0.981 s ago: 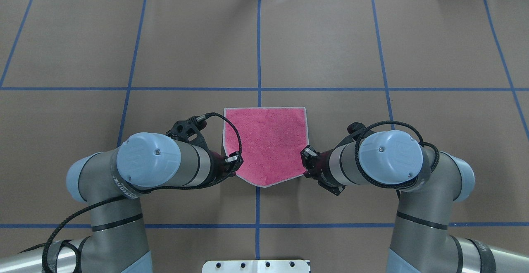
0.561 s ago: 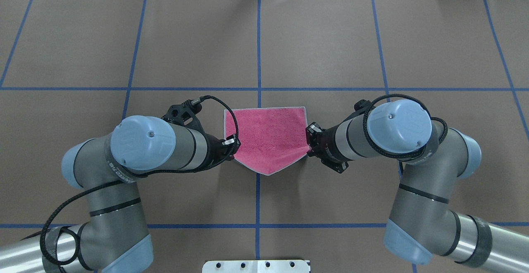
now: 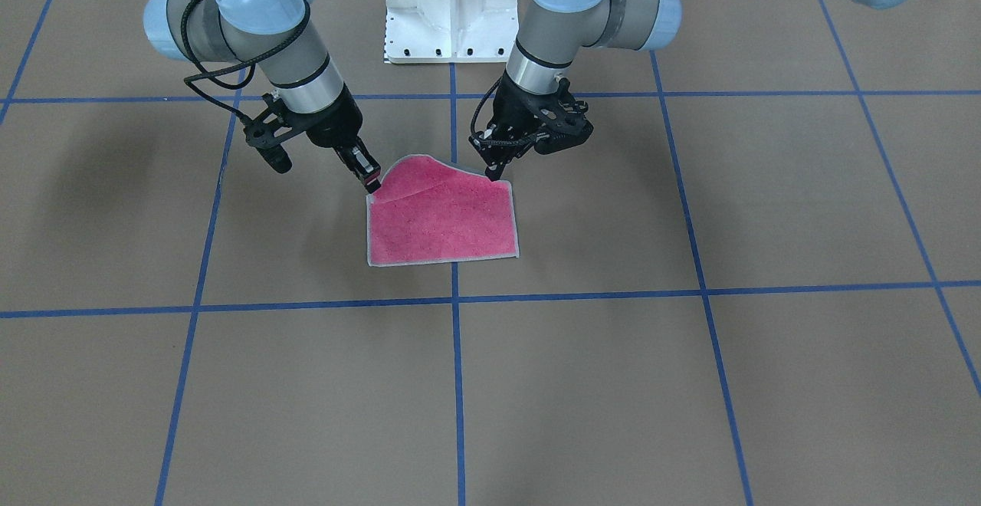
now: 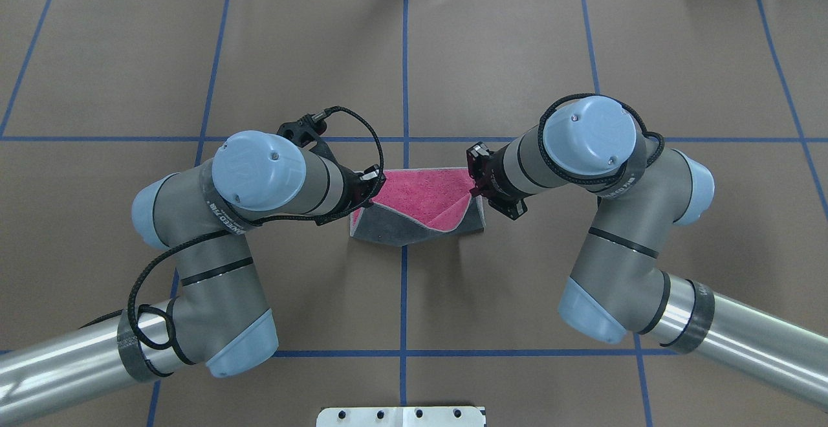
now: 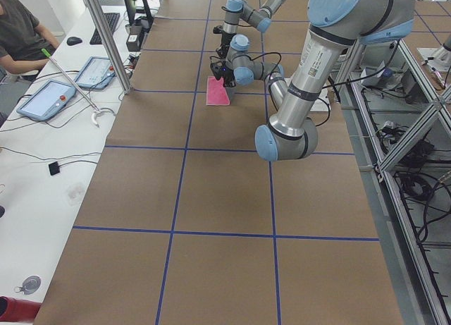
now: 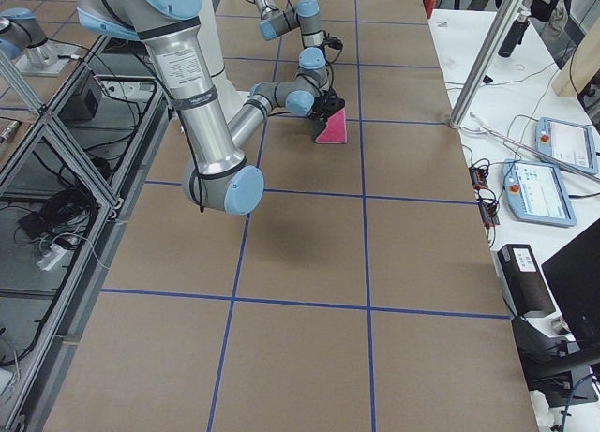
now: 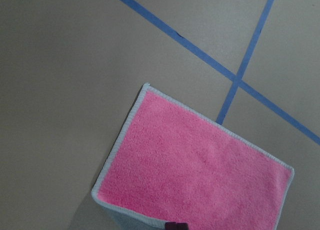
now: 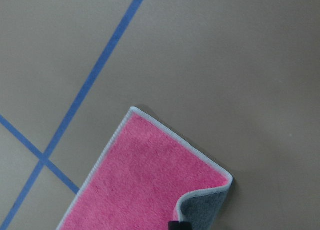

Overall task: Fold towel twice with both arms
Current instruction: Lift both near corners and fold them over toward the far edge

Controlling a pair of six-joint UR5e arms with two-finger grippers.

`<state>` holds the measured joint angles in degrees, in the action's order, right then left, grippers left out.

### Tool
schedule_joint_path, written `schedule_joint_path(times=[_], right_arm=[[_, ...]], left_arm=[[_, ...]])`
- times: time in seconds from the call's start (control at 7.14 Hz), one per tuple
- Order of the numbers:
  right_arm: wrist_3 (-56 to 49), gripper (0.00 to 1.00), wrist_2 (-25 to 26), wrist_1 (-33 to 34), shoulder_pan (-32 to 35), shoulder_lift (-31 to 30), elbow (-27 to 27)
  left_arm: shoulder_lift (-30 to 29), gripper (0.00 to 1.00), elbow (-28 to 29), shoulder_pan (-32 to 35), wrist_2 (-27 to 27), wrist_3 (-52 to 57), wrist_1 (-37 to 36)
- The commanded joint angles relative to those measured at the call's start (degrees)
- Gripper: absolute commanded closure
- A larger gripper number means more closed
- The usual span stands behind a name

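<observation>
At the middle of your desk (image 4: pixel 517 58), the towel (image 4: pixel 420 197) lies across a grid line (image 4: pixel 405 58), its robot-side edge raised over the rest. The left gripper (image 4: pixel 375 191) pinches its left corner, the right gripper (image 4: pixel 475 187) its right corner.

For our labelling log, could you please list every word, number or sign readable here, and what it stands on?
Nothing reads clearly.
Left arm: white lettering on its black band, too small and curved to read.
Right arm: the same lettering, unreadable.
Towel: no text.
Table: blue tape lines, no text.
</observation>
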<state>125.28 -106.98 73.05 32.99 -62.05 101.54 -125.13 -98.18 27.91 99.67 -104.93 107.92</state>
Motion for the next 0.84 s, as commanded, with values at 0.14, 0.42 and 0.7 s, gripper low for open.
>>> schedule_joint_path(times=[0.14,0.42,0.7], right_arm=[[-0.6,1.0,-1.4,-0.1,2.3,3.5,-5.4],[-1.3,1.0,-1.7,-0.1,3.3,5.6,-8.3],[-1.9,1.0,-1.7,-0.3,3.7,6.6,-10.3]], left_arm=[[-1.4,1.0,3.7,2.8,0.0,-0.1,0.4],[-2.9,1.0,7.2,3.7,0.0,-0.2,1.9],[-3.1,1.0,9.1,4.3,0.0,-0.2,3.8]])
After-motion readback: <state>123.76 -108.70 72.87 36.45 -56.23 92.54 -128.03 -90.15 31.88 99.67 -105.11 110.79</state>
